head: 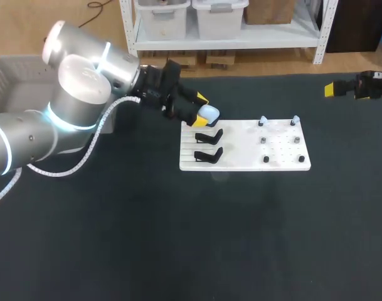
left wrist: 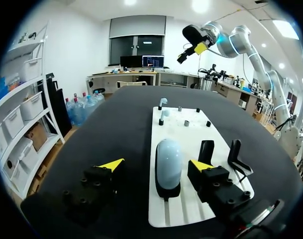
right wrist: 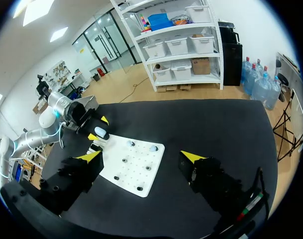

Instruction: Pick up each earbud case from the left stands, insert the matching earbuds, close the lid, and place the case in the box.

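The left claw, spread wide, straddles the earbud case; light, hard and glossy, it likely slips, so pinch its long sides squarely; right claw gapes empty

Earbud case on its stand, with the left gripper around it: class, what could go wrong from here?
The earbud case sits nearer one finger of the open left gripper; closing may shove it sideways on its stand. That finger is close to the empty black stands and might knock them. The case looks smooth and rounded, so it could slip when lifted.
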Robot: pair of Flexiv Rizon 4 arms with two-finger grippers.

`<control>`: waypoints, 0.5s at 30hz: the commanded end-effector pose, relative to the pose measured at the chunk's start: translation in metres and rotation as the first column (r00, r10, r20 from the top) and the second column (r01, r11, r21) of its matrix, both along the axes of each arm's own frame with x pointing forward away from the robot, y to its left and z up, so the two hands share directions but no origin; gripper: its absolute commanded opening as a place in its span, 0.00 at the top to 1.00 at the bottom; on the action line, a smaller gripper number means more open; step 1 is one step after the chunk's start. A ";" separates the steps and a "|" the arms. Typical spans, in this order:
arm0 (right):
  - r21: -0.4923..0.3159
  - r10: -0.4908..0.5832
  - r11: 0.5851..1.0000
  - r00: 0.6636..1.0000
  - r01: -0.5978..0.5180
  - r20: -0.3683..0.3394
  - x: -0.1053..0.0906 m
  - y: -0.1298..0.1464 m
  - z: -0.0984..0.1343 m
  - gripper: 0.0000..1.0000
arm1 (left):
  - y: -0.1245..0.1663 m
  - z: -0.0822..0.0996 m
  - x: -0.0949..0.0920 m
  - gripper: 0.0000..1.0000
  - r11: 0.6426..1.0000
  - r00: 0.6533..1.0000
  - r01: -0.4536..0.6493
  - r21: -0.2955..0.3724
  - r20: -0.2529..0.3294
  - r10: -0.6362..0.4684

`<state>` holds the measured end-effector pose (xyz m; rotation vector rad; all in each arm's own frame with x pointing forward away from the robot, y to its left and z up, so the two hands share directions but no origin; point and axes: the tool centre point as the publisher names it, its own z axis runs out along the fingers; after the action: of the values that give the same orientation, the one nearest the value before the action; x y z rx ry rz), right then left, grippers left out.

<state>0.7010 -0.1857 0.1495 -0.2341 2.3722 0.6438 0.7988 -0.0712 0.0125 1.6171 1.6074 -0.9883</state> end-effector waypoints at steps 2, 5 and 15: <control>0.000 0.001 1.000 1.000 -0.001 0.000 0.000 0.000 0.000 0.00 | 0.001 -0.001 -0.004 0.19 1.000 1.000 -0.003 -0.004 0.003 0.003; 0.000 0.001 1.000 1.000 -0.001 0.000 0.000 0.000 0.000 0.00 | 0.001 -0.001 -0.004 0.20 1.000 1.000 -0.002 -0.008 0.005 0.002; 0.000 0.001 1.000 1.000 -0.001 0.000 0.000 0.000 0.000 0.00 | 0.000 -0.001 -0.004 0.20 1.000 1.000 -0.008 -0.020 0.005 0.008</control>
<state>0.7010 -0.1857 0.1495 -0.2341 2.3722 0.6438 0.7974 -0.0716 0.0128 1.6049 1.5946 -0.9980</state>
